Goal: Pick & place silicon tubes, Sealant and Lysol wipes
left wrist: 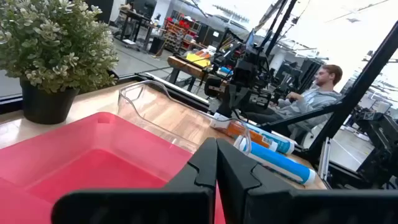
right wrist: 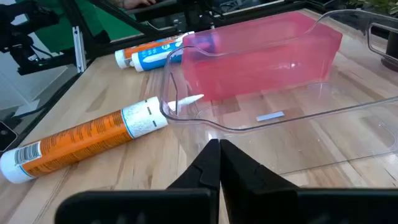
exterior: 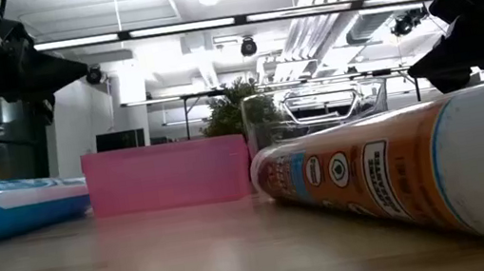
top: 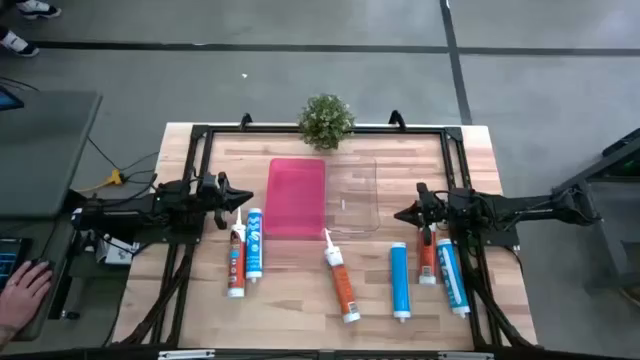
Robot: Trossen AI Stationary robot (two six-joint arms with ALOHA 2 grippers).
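A pink bin [top: 296, 196] and a clear bin [top: 352, 196] sit side by side at the table's middle. Left of them lie an orange tube [top: 236, 262] and a blue tube [top: 254, 243]. An orange tube [top: 341, 282] lies in front of the bins, its nozzle near the clear bin [right wrist: 186, 101]. On the right lie a blue tube [top: 400, 281], an orange tube [top: 427, 262] and a blue tube [top: 452, 276]. My left gripper [top: 240, 197] is shut and empty, left of the pink bin. My right gripper [top: 400, 213] is shut and empty, right of the clear bin.
A small potted plant [top: 326, 121] stands at the table's far edge behind the bins. A black frame [top: 200, 131] runs round the table top. A person's hand [top: 22, 290] shows off the table at the left. No wipes container shows.
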